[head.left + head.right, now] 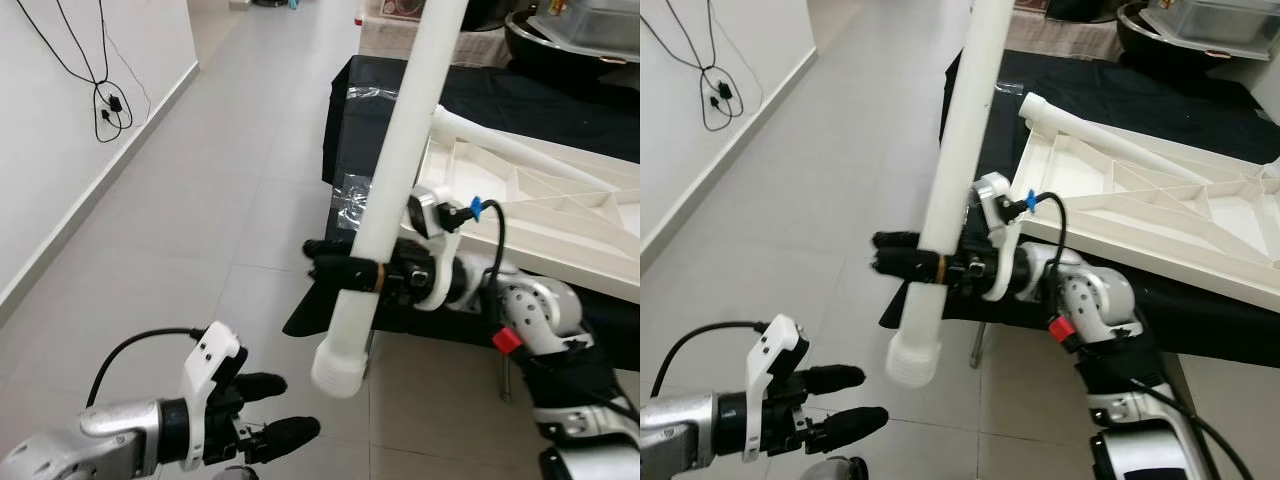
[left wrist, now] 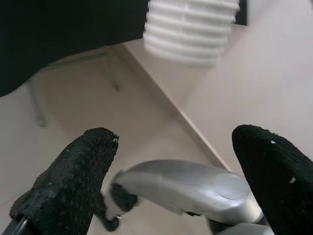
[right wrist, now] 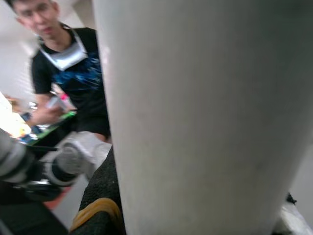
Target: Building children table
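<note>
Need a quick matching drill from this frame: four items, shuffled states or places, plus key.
Items
1. right hand
2. left hand
3. tabletop
4. cable

States
A. hangs on the wall
B. open, high over the floor tiles
C. upside down on the black cloth
D. shut on the white leg

Pairs: 1-D, 2-B, 3-C, 4-A

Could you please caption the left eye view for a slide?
Right gripper holds white table leg upright beside upturned tabletop; left gripper open.
</note>
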### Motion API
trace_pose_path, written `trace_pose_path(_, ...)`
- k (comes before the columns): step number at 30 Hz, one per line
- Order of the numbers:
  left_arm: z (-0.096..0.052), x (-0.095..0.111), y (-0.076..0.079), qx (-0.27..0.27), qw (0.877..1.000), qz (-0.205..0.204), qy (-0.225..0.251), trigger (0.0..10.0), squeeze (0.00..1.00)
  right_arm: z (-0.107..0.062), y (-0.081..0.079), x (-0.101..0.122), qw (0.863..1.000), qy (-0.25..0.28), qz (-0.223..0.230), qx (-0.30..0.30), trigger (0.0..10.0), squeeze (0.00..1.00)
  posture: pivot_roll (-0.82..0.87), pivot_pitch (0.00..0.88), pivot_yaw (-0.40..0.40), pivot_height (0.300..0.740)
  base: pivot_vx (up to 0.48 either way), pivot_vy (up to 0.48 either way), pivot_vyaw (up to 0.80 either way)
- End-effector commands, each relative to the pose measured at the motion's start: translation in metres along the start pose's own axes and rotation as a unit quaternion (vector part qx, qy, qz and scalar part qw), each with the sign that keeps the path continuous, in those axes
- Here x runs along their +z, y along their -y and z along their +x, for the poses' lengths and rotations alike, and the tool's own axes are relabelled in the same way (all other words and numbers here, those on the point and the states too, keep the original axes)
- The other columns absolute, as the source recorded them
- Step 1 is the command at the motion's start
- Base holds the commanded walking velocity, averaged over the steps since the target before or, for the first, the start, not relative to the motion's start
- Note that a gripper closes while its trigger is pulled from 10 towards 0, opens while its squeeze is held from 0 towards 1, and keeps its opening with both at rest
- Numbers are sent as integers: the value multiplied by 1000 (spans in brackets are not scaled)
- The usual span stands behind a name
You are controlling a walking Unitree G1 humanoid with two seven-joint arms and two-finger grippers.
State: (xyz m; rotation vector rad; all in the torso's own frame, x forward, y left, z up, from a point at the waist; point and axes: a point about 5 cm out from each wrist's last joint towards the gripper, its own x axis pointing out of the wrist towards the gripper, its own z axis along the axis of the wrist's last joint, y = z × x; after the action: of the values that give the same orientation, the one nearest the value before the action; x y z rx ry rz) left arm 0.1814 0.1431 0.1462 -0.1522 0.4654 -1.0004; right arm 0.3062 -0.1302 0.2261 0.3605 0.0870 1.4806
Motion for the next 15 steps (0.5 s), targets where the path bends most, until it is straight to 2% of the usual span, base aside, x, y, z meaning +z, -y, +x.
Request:
trace_pose_path(1, 1, -1, -3, 26, 999, 15, 11, 10000, 0, -6, 6, 8, 999, 6, -26, -37, 0, 0, 123, 103, -77, 740, 0, 0, 0)
trace_pose_path(2, 2, 0, -5, 45, 998, 27, 22, 10000, 0, -9, 11, 11, 997, 10, -35, -62, 0, 0, 124, 103, -78, 740, 0, 0, 0)
trace_pose_path(3, 8, 6, -14, 112, 991, 46, 55, 10000, 0, -13, 22, 25, 988, 50, -61, -131, 0, 0, 124, 103, -78, 740, 0, 0, 0)
trace_pose_path(6, 10, 8, -16, 127, 989, 47, 62, 10000, 0, -14, 24, 28, 985, 60, -66, -144, 0, 0, 124, 103, -78, 740, 0, 0, 0)
trace_pose_path(7, 14, 12, -18, 143, 986, 46, 77, 10000, 0, -15, 30, 36, 976, 81, -82, -183, 0, 0, 126, 105, -78, 740, 0, 0, 0)
trace_pose_path(8, 18, 16, -19, 164, 980, 57, 93, 10000, 0, -16, 36, 44, 961, 96, -108, -236, 0, 0, 121, 104, -82, 740, 0, 0, 0)
trace_pose_path(9, 18, 16, -19, 164, 980, 57, 93, 10000, 0, -16, 36, 44, 961, 96, -108, -236, 0, 0, 121, 104, -82, 740, 0, 0, 0)
trace_pose_path(10, 25, 24, -20, 197, 970, 68, 122, 10000, 0, -16, 42, 55, 931, 111, -154, -310, 3961, 0, 118, 108, -77, 740, 0, 0, 0)
trace_pose_path(12, 25, 24, -20, 197, 970, 68, 122, 10000, 0, -16, 42, 55, 931, 111, -154, -310, 3961, 0, 118, 108, -77, 740, 0, 0, 0)
trace_pose_path(13, 30, 31, -20, 222, 961, 75, 145, 10000, 0, -15, 44, 58, 913, 122, -174, -349, 10000, 0, 110, 108, -79, 740, 0, 0, 0)
trace_pose_path(14, 32, 34, -19, 232, 956, 81, 158, 10000, 0, -15, 45, 59, 897, 134, -188, -376, 10000, 0, 110, 104, -78, 740, 0, 0, 0)
trace_pose_path(15, 32, 34, -19, 232, 956, 81, 158, 10000, 0, -15, 45, 59, 897, 134, -188, -376, 10000, 0, 110, 104, -78, 740, 0, 0, 0)
